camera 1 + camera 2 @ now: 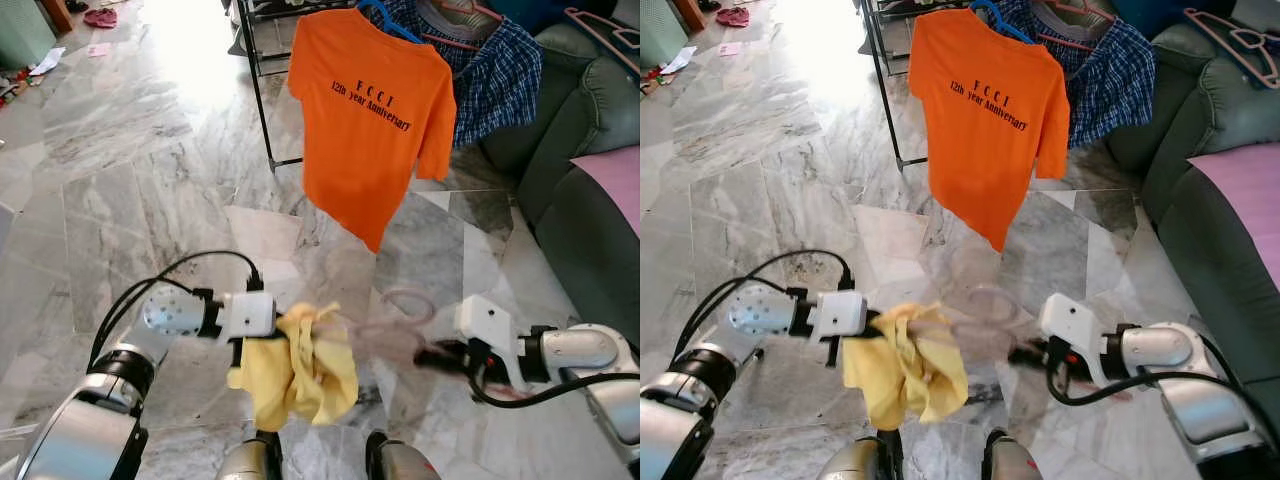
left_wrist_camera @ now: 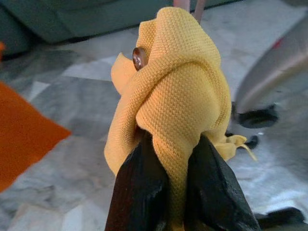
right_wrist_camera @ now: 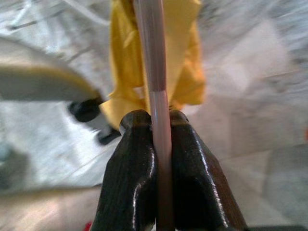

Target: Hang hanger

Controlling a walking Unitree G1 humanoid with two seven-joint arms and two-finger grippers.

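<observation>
Right wrist view: thin pink hanger [image 3: 158, 96], blurred.

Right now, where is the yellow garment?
The yellow garment hangs bunched in the left gripper, low centre before the robot, beside the pink hanger the right gripper holds.

An orange T-shirt [image 1: 372, 120] with dark lettering hangs at upper centre, a blue-and-white checked shirt [image 1: 497, 80] behind it on the right. A yellow cloth [image 1: 297, 372] sits low in the frame beside a pale pink hanger [image 3: 156, 72]. The floor [image 1: 130, 170] is grey-veined marble; the sofa [image 1: 580, 190] is dark green.
</observation>
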